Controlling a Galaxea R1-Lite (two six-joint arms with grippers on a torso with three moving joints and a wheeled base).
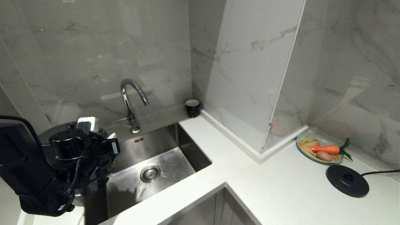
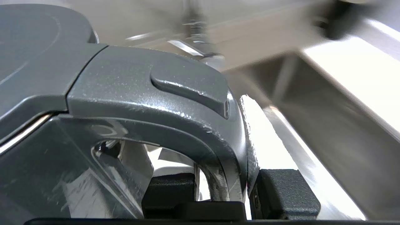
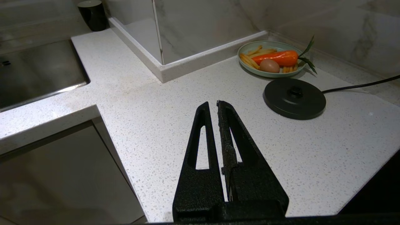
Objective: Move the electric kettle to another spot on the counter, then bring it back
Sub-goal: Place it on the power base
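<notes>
The electric kettle (image 2: 150, 93) sits at the left end of the sink (image 1: 162, 162), its loop handle clamped between the fingers (image 2: 284, 193) of the left gripper (image 2: 225, 193). Well apart on the white surface (image 1: 281, 187) lie the round base disc (image 1: 347, 180) and a plate (image 1: 320, 147). The right gripper (image 3: 217, 107) hovers over the surface, closed and empty.

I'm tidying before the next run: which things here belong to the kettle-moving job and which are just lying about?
Job: electric kettle, left pincer shut on its handle, counter.

Lying about: corded base disc, plate of food, black cup, tap, sink, parked right pincer.
</notes>
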